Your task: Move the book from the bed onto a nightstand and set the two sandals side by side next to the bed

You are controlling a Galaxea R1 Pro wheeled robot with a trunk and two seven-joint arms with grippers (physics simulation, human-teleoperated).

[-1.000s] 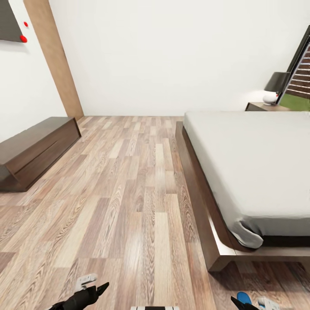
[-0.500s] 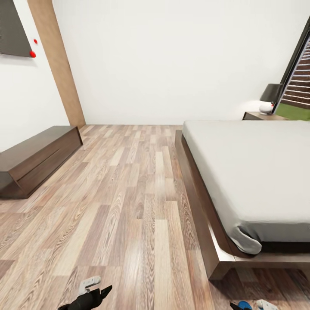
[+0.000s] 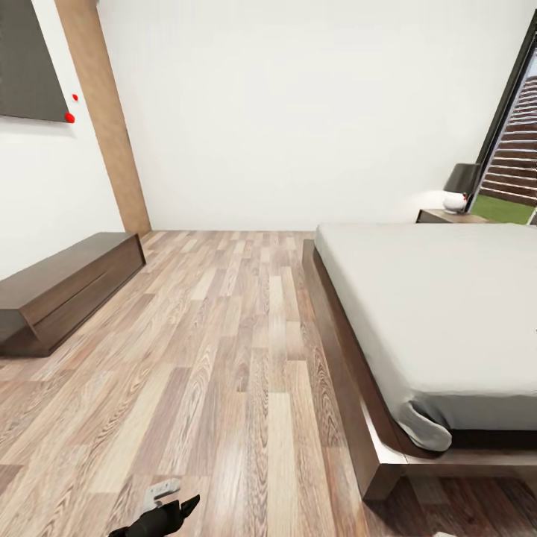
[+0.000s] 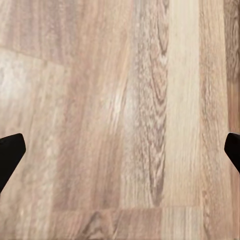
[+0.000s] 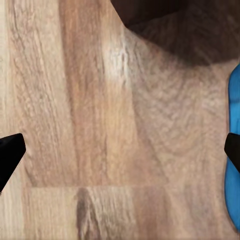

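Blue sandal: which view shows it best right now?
Right wrist view. The blue sandal lies on the wood floor at the picture's edge, cut off by the frame, beside the open right gripper. The head view looks over the bed, and the left wrist view looks at bare planks.

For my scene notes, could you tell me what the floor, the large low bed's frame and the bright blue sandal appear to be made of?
The brown plank floor looks like matte wood or laminate: visible grain and board seams. The large low bed's dark brown frame seems to be smooth, slightly glossy wood, with a pale sheen along its edge. The bright blue sandal looks like plain rubber or foam, though too little shows to be sure.
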